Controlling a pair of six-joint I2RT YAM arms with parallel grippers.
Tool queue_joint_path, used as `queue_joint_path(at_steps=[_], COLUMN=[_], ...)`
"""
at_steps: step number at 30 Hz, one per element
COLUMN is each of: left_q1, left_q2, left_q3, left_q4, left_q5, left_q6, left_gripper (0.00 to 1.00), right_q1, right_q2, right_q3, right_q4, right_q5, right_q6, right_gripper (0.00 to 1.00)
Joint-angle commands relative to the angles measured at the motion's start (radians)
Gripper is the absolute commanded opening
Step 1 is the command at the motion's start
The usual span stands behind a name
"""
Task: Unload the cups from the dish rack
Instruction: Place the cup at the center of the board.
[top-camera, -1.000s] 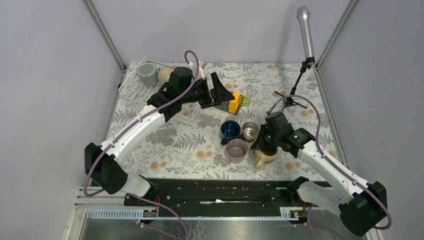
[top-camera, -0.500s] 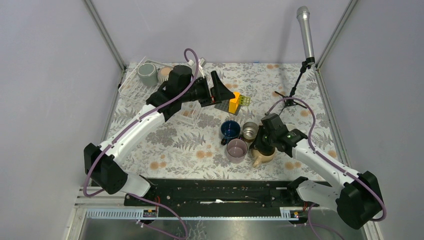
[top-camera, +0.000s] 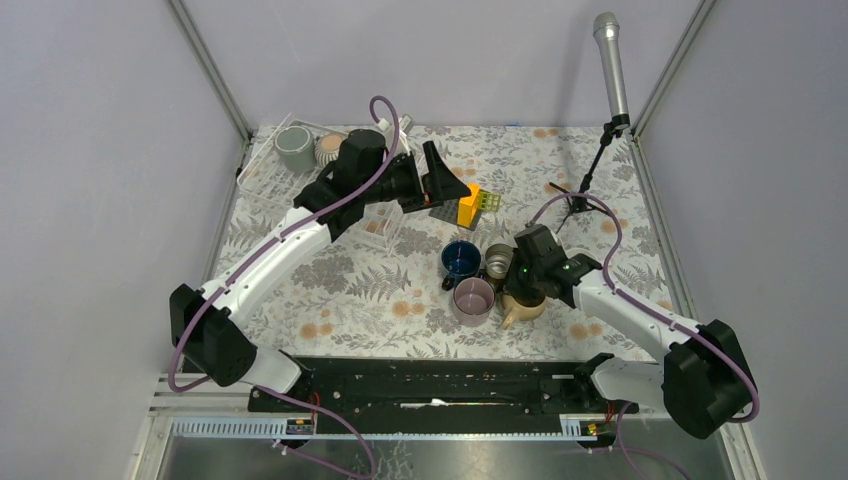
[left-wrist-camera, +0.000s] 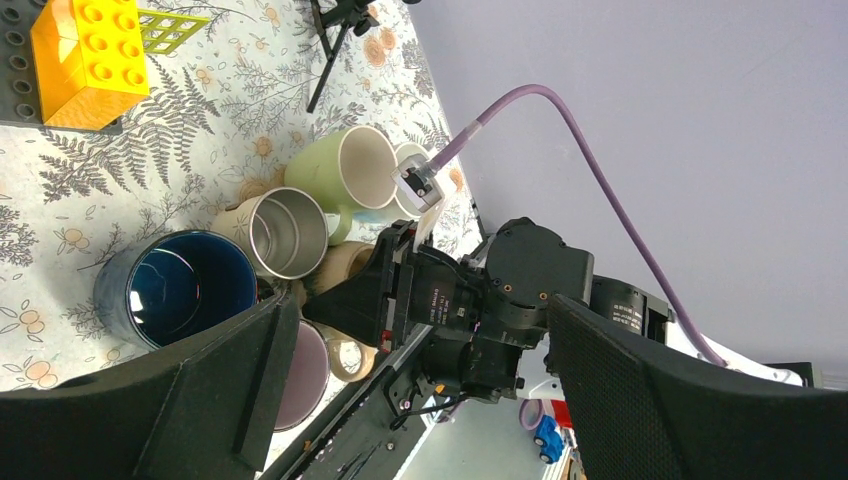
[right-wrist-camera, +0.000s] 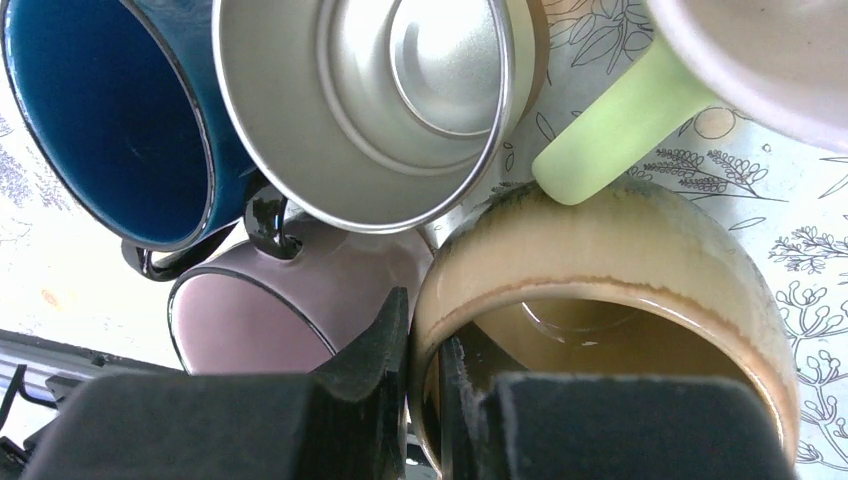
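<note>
My right gripper (top-camera: 516, 288) is shut on the rim of the tan mug (top-camera: 528, 309), one finger inside and one outside (right-wrist-camera: 425, 352). The tan mug (right-wrist-camera: 620, 260) sits close against the mauve mug (right-wrist-camera: 290, 310) and the steel mug (right-wrist-camera: 370, 110). The navy mug (top-camera: 460, 258) stands left of the steel one. A pale green mug (left-wrist-camera: 345, 172) shows behind them, with a white mug (left-wrist-camera: 412, 158) partly hidden behind it. My left gripper (top-camera: 440, 187) is open and empty, held above the table. The clear dish rack (top-camera: 262, 185) at the back left holds a grey mug (top-camera: 295, 148) and a ribbed mug (top-camera: 330, 148).
A yellow block (top-camera: 468, 207) and a green grid piece (top-camera: 489, 201) lie on a dark studded plate right of the left gripper. A microphone stand (top-camera: 585, 195) is at the back right. Frame posts mark the table's corners.
My right gripper has moved a little to the left and back with the tan mug, bringing it closer to the steel and mauve mugs. The left arm has not moved.
</note>
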Motion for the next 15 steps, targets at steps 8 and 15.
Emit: queue_joint_path(at_steps=[8, 15], left_q1=[0.006, 0.007], left_q2=[0.012, 0.009], left_q3=[0.053, 0.051], left_q4=[0.015, 0.015], left_q5=[0.005, 0.011], left_q6=[0.021, 0.024], left_gripper=[0.99, 0.99], right_q1=[0.007, 0.008], right_q2=[0.019, 0.030], right_q3=[0.016, 0.018], right_q4=[0.087, 0.087], right_q5=[0.036, 0.030], right_q6=[0.011, 0.025], right_gripper=[0.15, 0.21])
